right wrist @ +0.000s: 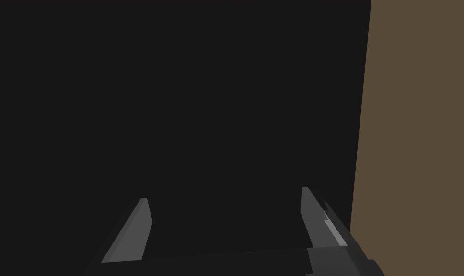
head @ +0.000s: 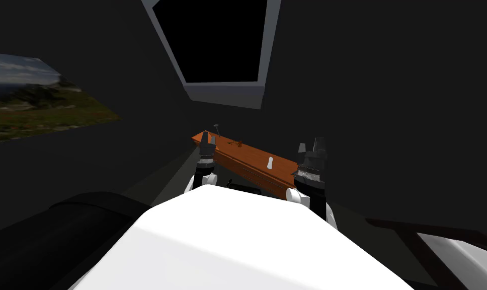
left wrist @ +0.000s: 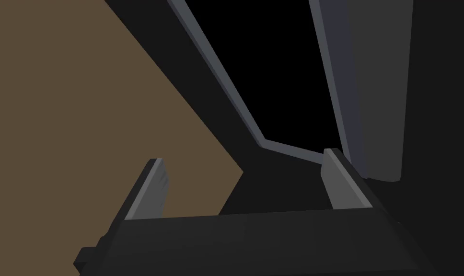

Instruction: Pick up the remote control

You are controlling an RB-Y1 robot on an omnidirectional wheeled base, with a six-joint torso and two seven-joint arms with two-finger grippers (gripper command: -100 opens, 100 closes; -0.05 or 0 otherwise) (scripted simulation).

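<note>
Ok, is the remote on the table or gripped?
On it: the white remote lies flat on the orange tabletop, nothing holding it.

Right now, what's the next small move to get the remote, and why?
Probably tip the right hand down and toward its left, over the small white remote on the orange-brown table. That hand is the nearer one. Its fingers stand open, but it is raised by the table's edge and its wrist view faces a dark wall, so it is not yet aimed at the remote.
</note>
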